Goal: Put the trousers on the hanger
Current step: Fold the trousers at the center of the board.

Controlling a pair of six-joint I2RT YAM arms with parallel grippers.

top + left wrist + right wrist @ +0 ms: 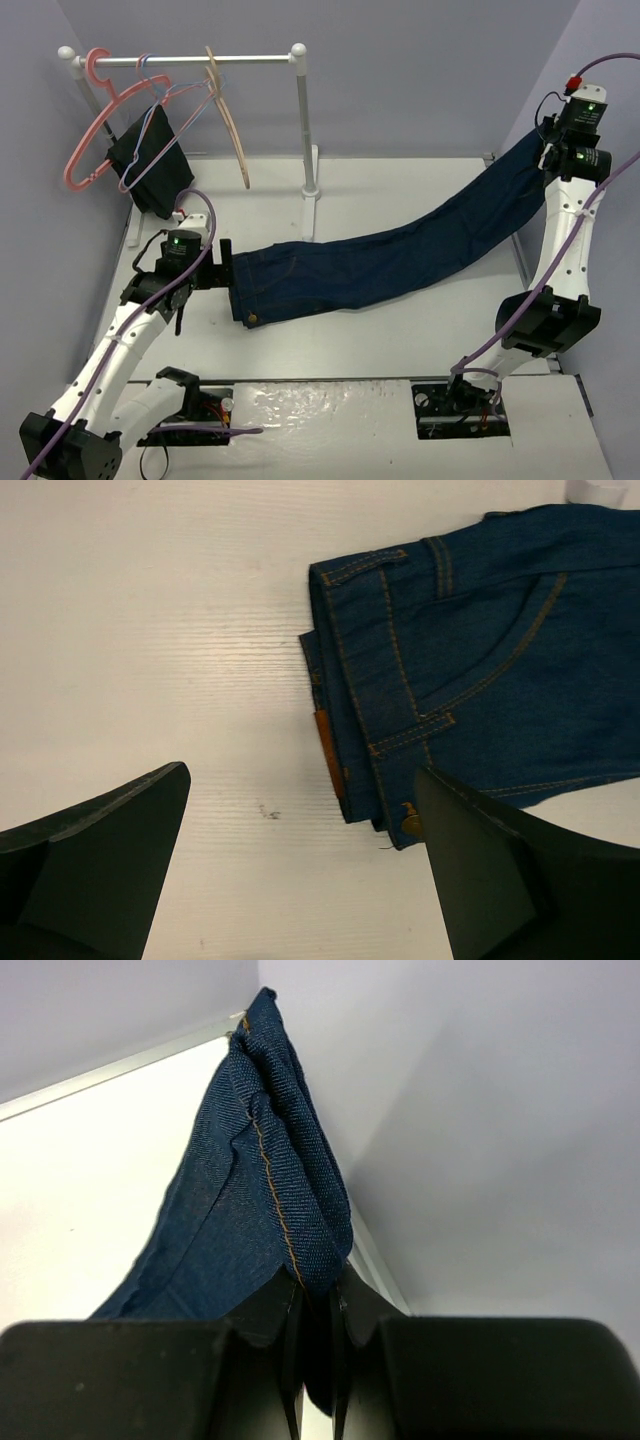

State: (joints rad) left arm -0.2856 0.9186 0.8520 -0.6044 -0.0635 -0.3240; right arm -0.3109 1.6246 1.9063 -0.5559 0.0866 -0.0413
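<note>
Clenched black right jaws pinch the leg end of the trousers (262,1170), holding it raised near the right wall (480,1110). Across the scene, the left jaws stand spread wide, low over the white counter (150,630), just beside the waistband. Its brown leather patch (327,750) shows edge-on, any writing unreadable. Between the two arms the denim lies along the counter and rises to the right. Behind, the wooden hanger (228,115) hangs on a rail (250,60) with a pink hanger (88,130) and a black cloth (150,160).
</note>
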